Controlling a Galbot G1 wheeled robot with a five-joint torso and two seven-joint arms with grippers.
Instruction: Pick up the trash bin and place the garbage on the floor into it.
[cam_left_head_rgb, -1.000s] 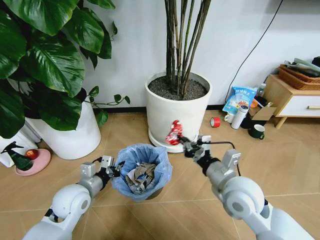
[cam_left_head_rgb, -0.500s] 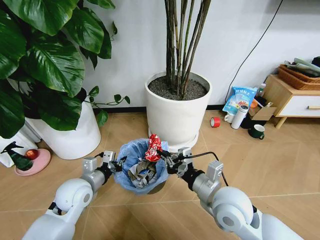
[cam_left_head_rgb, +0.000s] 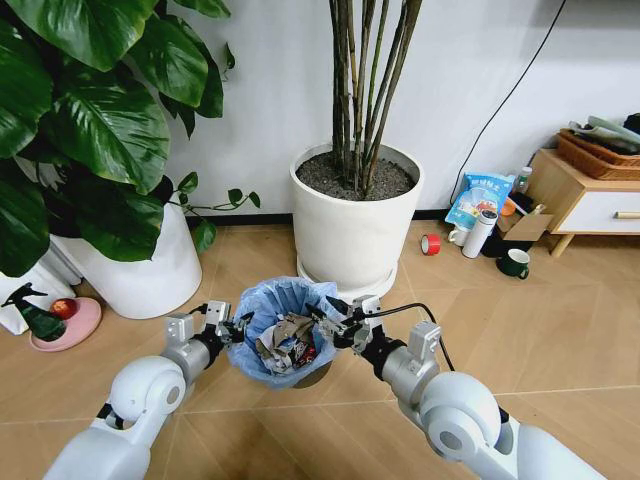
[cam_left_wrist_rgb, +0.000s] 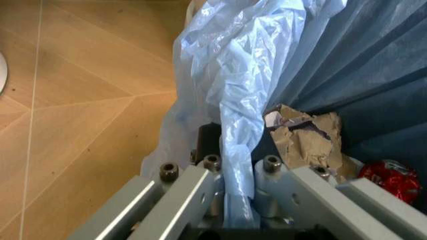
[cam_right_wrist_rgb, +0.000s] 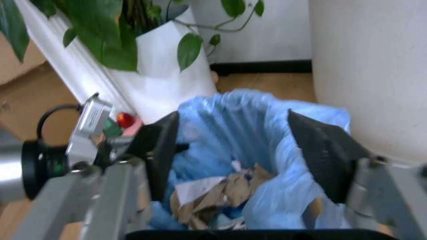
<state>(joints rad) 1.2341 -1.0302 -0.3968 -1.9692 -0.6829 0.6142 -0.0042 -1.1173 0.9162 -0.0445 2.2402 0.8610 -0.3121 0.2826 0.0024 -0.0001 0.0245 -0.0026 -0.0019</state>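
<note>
With our left gripper (cam_left_head_rgb: 228, 327) clamped on the rim of the trash bin (cam_left_head_rgb: 285, 335) at 9 o'clock, we should lift the wide-open, empty right gripper (cam_left_head_rgb: 333, 322) straight up from 3 o'clock, without catching the bag.

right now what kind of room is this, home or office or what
Probably a living-room style corner of a home, or a mock-up of one: big potted plants in white pots against a plain wall, chevron wood-look floor, and a low wooden side cabinet with clutter beside it.

Blue bag (cam_left_head_rgb: 272, 300) hides the trash bin's (cam_left_head_rgb: 312, 376) walls.
</note>
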